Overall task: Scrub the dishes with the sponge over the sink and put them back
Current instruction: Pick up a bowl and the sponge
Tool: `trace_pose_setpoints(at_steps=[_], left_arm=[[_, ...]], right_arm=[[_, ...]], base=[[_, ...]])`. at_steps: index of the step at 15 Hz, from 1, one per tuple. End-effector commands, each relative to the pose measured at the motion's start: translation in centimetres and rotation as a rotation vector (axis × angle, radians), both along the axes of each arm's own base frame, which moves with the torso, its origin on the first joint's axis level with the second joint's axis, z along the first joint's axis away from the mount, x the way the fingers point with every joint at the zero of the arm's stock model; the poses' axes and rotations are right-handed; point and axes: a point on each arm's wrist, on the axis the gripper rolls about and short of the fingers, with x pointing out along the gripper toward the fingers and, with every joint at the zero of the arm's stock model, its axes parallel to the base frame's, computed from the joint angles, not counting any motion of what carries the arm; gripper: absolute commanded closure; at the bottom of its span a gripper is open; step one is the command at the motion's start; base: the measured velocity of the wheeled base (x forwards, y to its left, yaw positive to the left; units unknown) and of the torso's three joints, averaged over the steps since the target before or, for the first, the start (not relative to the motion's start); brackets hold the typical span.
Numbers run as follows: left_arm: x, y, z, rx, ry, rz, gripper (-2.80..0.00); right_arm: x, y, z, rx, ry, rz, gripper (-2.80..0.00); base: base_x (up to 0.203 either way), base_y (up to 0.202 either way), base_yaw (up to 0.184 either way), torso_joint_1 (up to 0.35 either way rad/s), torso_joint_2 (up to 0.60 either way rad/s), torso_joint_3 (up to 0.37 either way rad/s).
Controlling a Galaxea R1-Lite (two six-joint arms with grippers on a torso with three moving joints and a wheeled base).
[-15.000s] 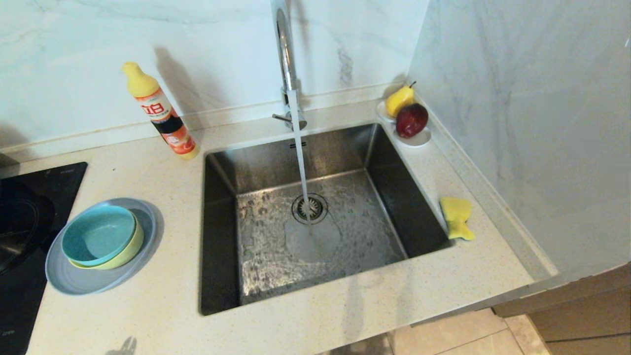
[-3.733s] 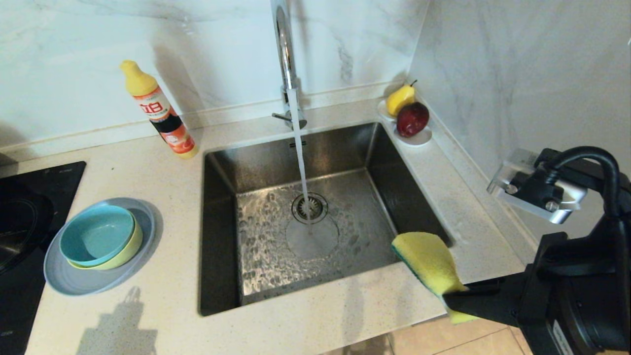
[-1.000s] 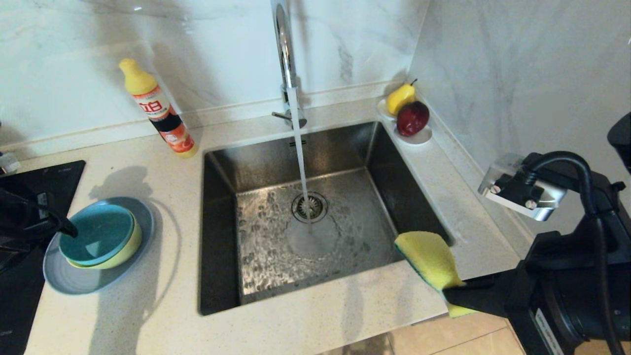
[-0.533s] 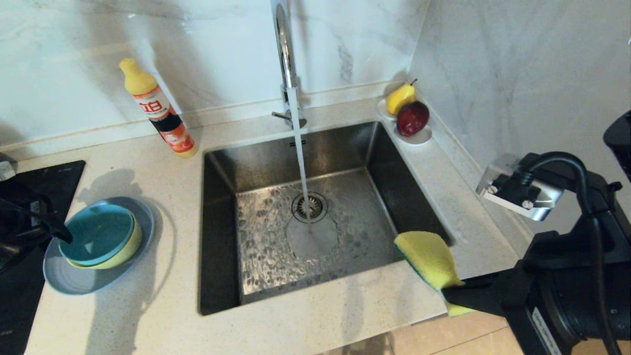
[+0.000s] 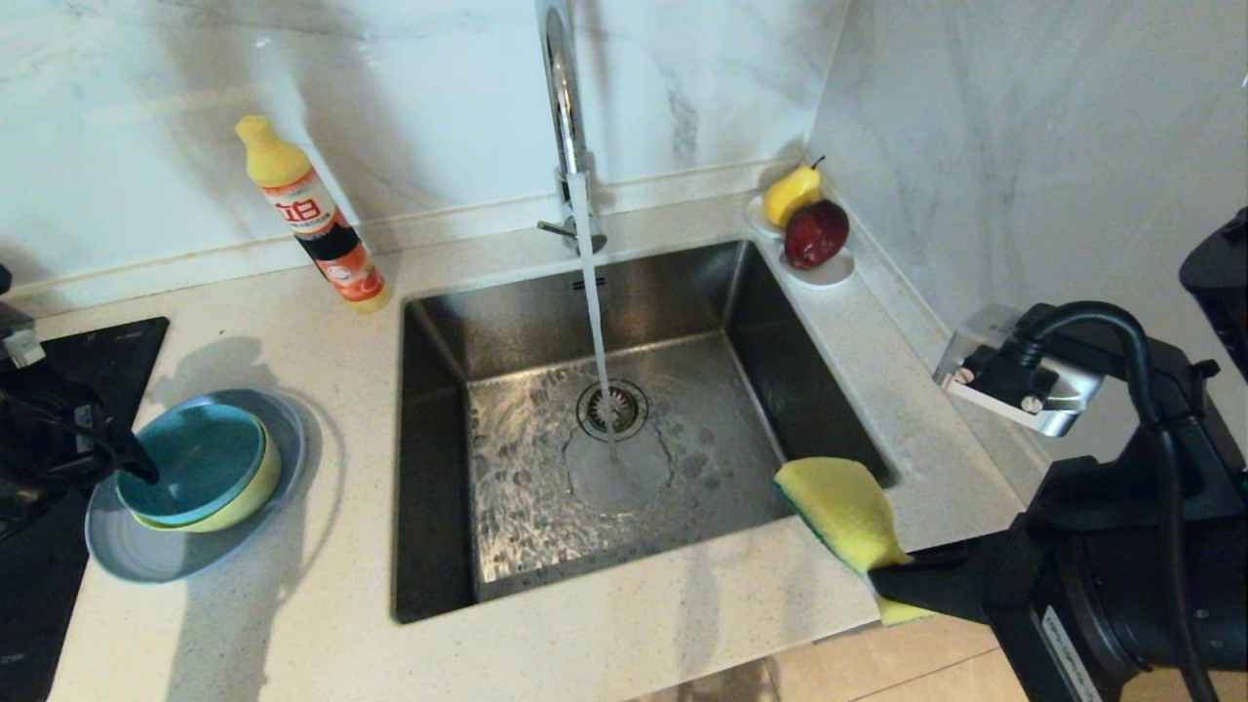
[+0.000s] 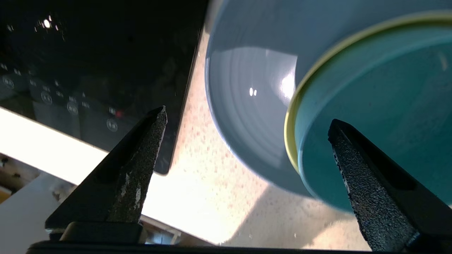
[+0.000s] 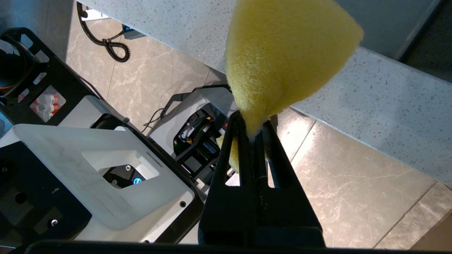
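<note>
Two glossy bowls (image 5: 200,468) nested; porous sponge (image 5: 850,515) pinched flat.

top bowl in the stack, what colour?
Teal-blue bowl, nested in a pale yellow-green bowl. Head view shows it best.

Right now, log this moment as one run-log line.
left tool: open, at teal bowl rim | right tool: shut on sponge, sink corner | faucet: running

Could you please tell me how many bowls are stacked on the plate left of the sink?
2: a teal-blue bowl nested inside a yellow-green bowl, both on the grey-blue plate. Anything beneath them would be hidden.
</note>
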Motion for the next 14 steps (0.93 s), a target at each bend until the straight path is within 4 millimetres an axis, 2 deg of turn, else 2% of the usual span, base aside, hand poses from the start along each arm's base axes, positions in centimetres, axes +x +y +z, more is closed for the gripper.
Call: trace_pose_setpoints(at_steps=[1,6,7,14], left_arm=[[0.02,0.07,0.11,0.006,-0.007,0.003,-2.8],[0.21,0.11,-0.71,-0.01,0.019,0.004,-2.8],[0.25,0.13,-0.72,-0.01,0.017,0.004,0.0],[0.33,0.17,-0.81,-0.014,0.018,0.009,0.0]], right_arm=[[0.03,0.04,-0.09,-0.005,0.004,-0.001,0.0],[0.47,0.19,0.14,0.001,-0.001,-0.018,0.0],[0.47,0.19,0.14,0.002,0.0,-0.019,0.0],[0.35,-0.02,0.2,0.004,0.0,-0.018,0.0]], base=[[0.0,0.0,0.0,0.0,0.0,0.0],[0.0,0.0,0.0,0.0,0.0,0.0],[0.0,0.0,0.0,0.0,0.0,0.0],[0.0,0.0,0.0,0.0,0.0,0.0]])
